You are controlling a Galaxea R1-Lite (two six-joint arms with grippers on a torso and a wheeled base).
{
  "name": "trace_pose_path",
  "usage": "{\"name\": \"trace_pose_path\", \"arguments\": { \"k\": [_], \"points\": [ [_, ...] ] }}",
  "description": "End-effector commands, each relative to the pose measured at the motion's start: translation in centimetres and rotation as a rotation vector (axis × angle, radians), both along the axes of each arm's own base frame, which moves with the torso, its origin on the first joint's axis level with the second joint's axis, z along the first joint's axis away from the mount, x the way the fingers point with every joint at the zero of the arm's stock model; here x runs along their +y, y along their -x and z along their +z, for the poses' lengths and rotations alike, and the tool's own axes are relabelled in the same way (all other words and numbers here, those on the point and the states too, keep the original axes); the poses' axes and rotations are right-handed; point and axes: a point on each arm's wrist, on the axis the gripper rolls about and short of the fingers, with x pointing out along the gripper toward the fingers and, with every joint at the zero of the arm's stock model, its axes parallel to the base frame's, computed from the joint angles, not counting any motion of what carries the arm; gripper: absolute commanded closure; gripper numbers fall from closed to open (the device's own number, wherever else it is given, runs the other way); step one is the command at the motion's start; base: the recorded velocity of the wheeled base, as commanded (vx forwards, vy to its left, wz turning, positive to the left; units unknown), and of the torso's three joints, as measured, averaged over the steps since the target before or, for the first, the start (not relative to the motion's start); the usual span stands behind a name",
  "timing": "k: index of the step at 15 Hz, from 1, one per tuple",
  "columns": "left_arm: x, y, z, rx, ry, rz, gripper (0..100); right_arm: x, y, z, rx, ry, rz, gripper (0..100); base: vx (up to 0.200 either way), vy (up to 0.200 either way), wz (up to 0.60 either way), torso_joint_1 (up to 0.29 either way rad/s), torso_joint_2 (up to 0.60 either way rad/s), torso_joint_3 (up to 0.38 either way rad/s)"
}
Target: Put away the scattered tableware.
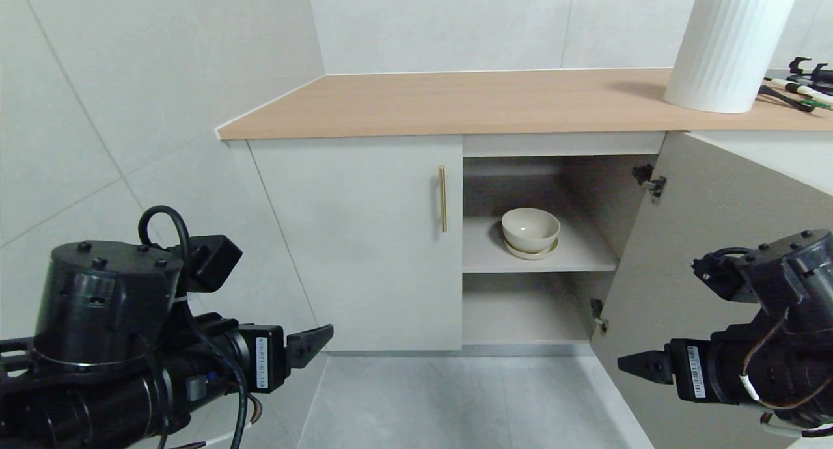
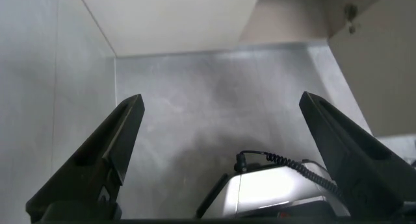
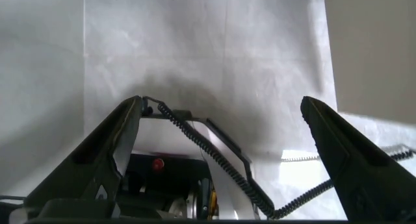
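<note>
A cream bowl [image 1: 530,229] sits on a matching plate [image 1: 532,250] on the middle shelf [image 1: 579,257] of the open cabinet. My left gripper [image 1: 311,342] hangs low at the left, well short of the cabinet, and its fingers [image 2: 97,162] stand wide apart over the grey floor with nothing between them. My right gripper [image 1: 641,364] is low at the right, in front of the open door [image 1: 703,241]. It is open too, fingers [image 3: 104,152] spread and empty.
The left cabinet door [image 1: 364,241] is closed, with a brass handle [image 1: 442,198]. On the wooden countertop [image 1: 468,101] stand a white ribbed cylinder [image 1: 729,45] and some tools [image 1: 797,88] at the far right. The bottom shelf [image 1: 520,312] is bare.
</note>
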Motion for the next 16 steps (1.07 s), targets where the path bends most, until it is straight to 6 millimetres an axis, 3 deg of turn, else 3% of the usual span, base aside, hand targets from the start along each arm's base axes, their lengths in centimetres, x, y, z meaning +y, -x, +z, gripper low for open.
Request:
{"name": "trace_pose_path", "arguments": {
  "k": [1, 11, 16],
  "points": [
    [-0.1, 0.0, 0.0, 0.001, -0.001, -0.002, 0, 0.1, 0.0, -0.1, 0.002, 0.008, 0.0, 0, -0.2, 0.0, 0.0, 0.012, 0.0, 0.007],
    [0.0, 0.1, -0.2, 0.006, -0.005, -0.006, 0, -0.1, 0.2, -0.1, -0.002, 0.04, -0.023, 0, -0.02, 0.0, 0.0, 0.0, 0.0, 0.0],
    [-0.1, 0.1, -0.2, 0.007, -0.007, -0.005, 0, -0.9, 1.1, 1.2, -0.027, 0.042, -0.02, 0, 0.0, 0.0, 0.0, 0.0, 0.0, 0.0]
  ]
}}
